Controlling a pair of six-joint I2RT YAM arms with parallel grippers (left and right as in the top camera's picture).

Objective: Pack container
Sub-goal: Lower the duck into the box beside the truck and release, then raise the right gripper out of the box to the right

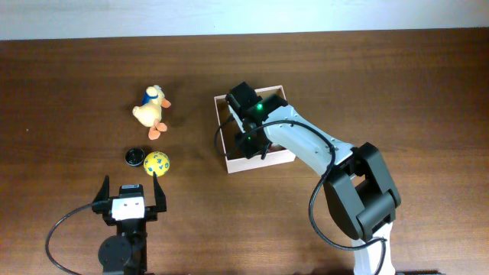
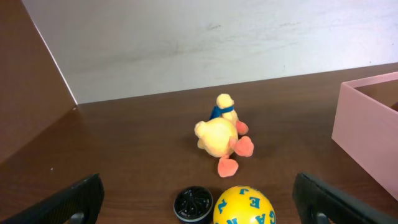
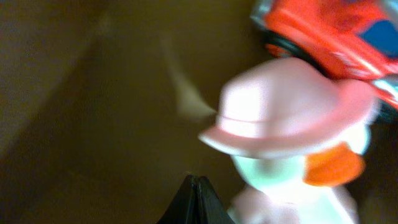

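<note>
1. Setting: you are at a robot manipulation bench in a lab-type room.
2. Desk (image 1: 382, 76): dark wood-grain top, backed by a bare white wall (image 2: 217, 43).
3. Fixtures: left arm (image 1: 122, 229) and right arm (image 1: 359, 191), black and white, mounted at the near edge. A black cable (image 1: 48, 241) loops on the desk, and a green status light (image 1: 260, 108) is lit.
4. Props laid out for you: plush duck (image 1: 151, 109), yellow lettered ball (image 1: 157, 163), small black round cap (image 1: 134, 156), pink cardboard container (image 1: 260, 163).
</note>
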